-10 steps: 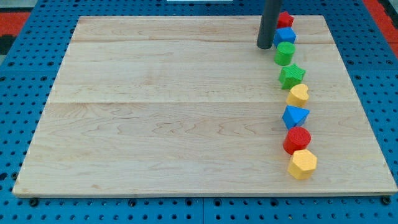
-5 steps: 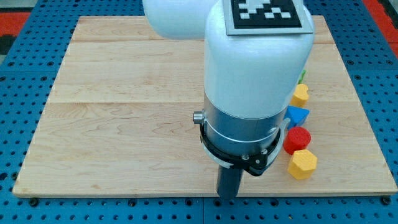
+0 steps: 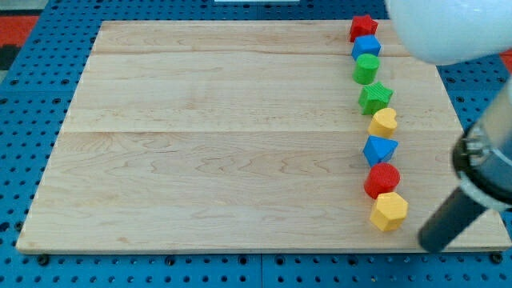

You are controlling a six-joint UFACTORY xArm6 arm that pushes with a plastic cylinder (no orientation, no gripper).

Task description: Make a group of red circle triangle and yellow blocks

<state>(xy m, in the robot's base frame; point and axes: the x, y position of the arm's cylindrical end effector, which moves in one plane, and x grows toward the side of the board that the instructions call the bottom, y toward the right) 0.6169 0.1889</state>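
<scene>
With no pincer, only our tip [image 3: 430,242] at the table's [image 3: 200,160] bottom right corner beside the yellow block [image 3: 389,211], we judge the touching red round block [image 3: 382,179] light, rigid, best nudged centrally.

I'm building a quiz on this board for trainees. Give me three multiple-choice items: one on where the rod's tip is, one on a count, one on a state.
1. Where is my tip?
A. At the view's top left
B. To the view's right of the yellow hexagonal block
C. Between the two green blocks

2. How many blocks are on the wooden board?
A. Six
B. Eight
C. Ten

3. How do the red round block and the yellow hexagonal block stand?
A. Touching
B. Far apart
C. Stacked

Key: B, the rod ends just right of that block, apart from it; B, two each of red, blue, green and yellow; A, their edges meet in the column.
</scene>
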